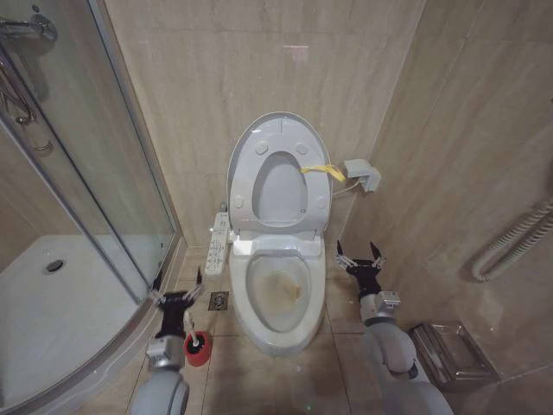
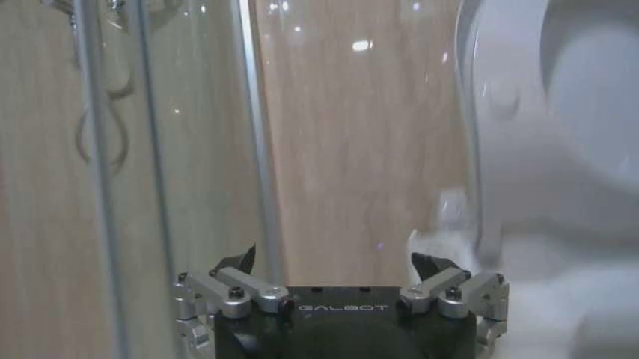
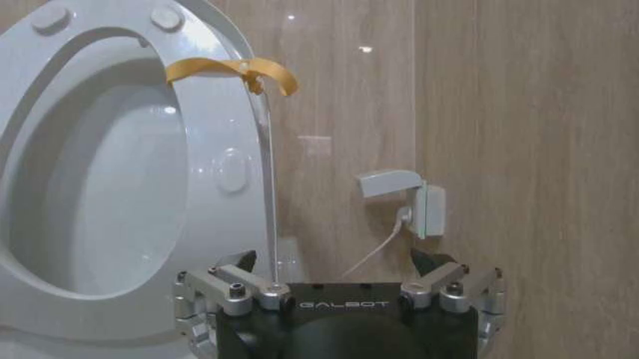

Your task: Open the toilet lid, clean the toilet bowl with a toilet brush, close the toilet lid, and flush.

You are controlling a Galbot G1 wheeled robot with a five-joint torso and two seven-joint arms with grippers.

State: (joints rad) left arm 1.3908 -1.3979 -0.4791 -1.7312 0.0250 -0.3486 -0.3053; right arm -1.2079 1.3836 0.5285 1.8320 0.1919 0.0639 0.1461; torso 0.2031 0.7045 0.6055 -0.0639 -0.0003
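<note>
The glossy white plastic toilet lid (image 1: pixel 278 147) stands raised against the beige tiled wall with the seat ring (image 1: pixel 281 192) up against it, a yellow tab (image 1: pixel 323 169) curling off its edge. Below, the white ceramic toilet bowl (image 1: pixel 278 298) lies open, stained yellowish-brown inside, a long button panel (image 1: pixel 218 245) at its side. The toilet brush (image 1: pixel 197 347) (round red holder) stands on the floor tiles just beside the left gripper (image 1: pixel 179 298), fingers spread, near the curved glass shower door (image 1: pixel 82 186). The right gripper (image 1: pixel 362 262), fingers spread too, hovers beside the bowl, below a white wall socket (image 1: pixel 363 174).
</note>
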